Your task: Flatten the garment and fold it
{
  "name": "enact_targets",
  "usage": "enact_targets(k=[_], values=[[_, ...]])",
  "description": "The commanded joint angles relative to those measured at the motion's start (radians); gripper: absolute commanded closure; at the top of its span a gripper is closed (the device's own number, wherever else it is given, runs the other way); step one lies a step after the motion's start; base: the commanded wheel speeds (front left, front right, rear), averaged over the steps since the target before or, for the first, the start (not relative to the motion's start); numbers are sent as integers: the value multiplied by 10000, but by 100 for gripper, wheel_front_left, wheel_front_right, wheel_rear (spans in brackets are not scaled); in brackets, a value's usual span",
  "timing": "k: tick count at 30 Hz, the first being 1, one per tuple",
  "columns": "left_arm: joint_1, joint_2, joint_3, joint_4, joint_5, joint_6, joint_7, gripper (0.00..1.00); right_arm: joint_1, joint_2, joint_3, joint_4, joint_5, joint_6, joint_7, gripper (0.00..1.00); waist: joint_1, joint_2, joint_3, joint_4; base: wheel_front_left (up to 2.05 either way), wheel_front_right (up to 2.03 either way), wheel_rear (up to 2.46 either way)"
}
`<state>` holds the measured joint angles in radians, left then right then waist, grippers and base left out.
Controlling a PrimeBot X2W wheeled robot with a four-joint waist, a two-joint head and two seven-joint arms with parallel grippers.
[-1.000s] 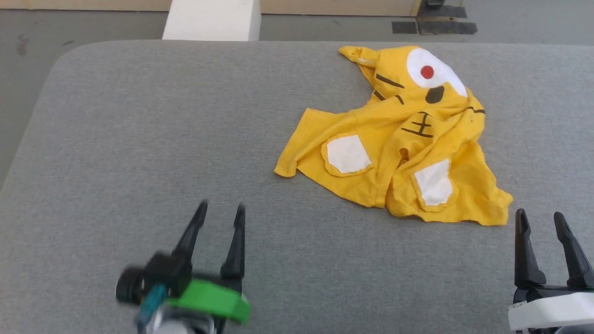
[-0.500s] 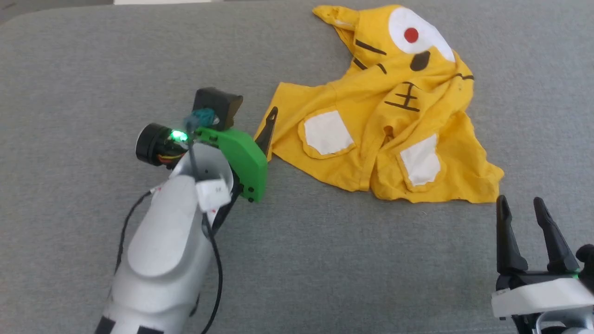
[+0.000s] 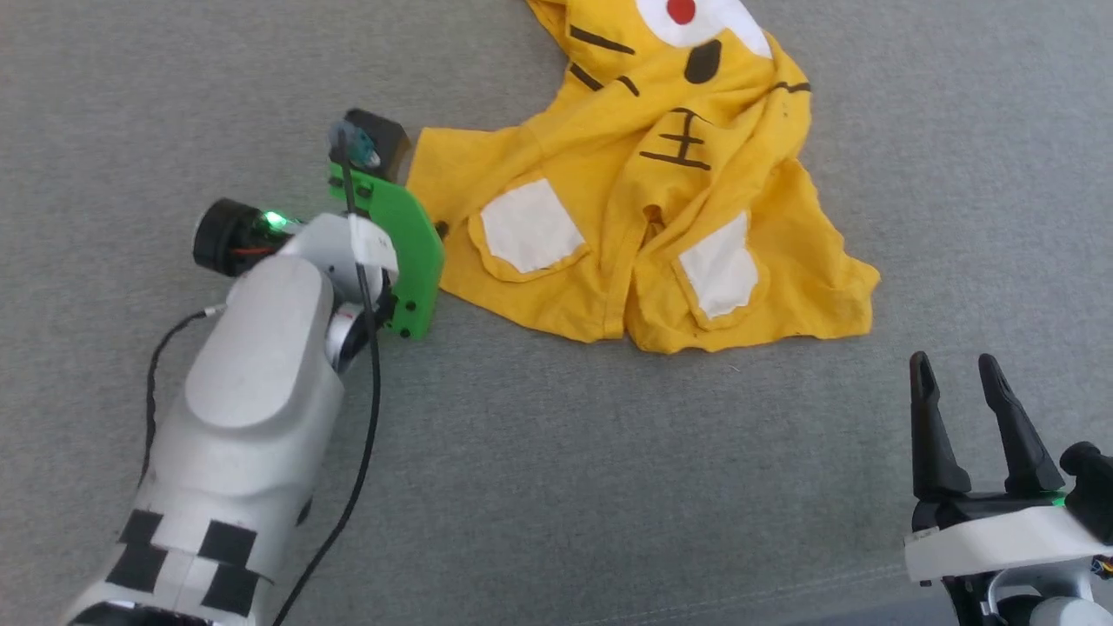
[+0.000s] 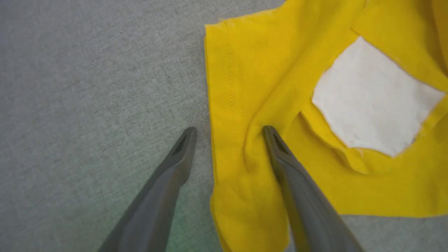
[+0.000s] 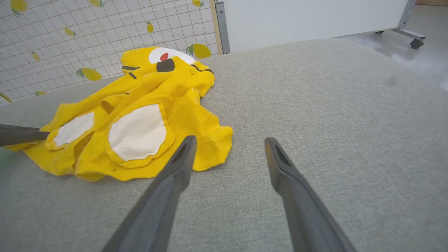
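Observation:
The garment (image 3: 643, 191) is a mustard-yellow T-shirt lying crumpled on the grey table, with white patches, black lines and a red dot showing. My left gripper (image 3: 435, 228) has reached the garment's left edge. In the left wrist view the left gripper (image 4: 229, 130) is open and straddles that hem: one finger over grey cloth, the other over the yellow garment (image 4: 273, 87). My right gripper (image 3: 952, 365) stands open and empty at the lower right, short of the garment's near right corner. The right wrist view has the right gripper (image 5: 229, 140) just right of the garment (image 5: 140, 115).
The grey padded table (image 3: 609, 487) spreads all round the garment. Behind its far edge, the right wrist view takes in a lemon-print tiled wall (image 5: 70, 31), a white panel (image 5: 301, 17) and a wheeled stand foot (image 5: 414, 42).
The head camera has tipped down, shifting the picture upward. My left arm has swung forward from the lower left to the garment's left edge. The right gripper has sunk a little.

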<state>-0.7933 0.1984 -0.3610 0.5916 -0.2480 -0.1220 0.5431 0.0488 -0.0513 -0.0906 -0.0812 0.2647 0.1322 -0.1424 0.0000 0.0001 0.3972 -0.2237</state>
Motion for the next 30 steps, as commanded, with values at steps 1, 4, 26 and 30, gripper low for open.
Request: enact_targets(k=[1, 4, 26, 30], values=[[206, 134, -57, 416, -104, 67, 297, 55, -189, 10, 4, 29, 78, -15, -101, 0, 0, -1, 284, -296, 0, 0, 0], [278, 93, -126, 580, -198, 53, 377, 100, -170, 10, -42, 59, 102, -15, -146, 0, 0, -1, 309, -271, 0, 0, 0], [6632, -620, 4312, -5971, -4075, 1861, -2831, 100, 718, 10, -138, -150, -63, -15, 557, 0, 0, -1, -2048, 2244, 0, 0, 0], [8660, -968, 4973, -7080, -4399, 2293, -3310, 100, 849, 10, -221, -144, -27, -15, 591, 0, 0, -1, -2086, 2474, 0, 0, 0]])
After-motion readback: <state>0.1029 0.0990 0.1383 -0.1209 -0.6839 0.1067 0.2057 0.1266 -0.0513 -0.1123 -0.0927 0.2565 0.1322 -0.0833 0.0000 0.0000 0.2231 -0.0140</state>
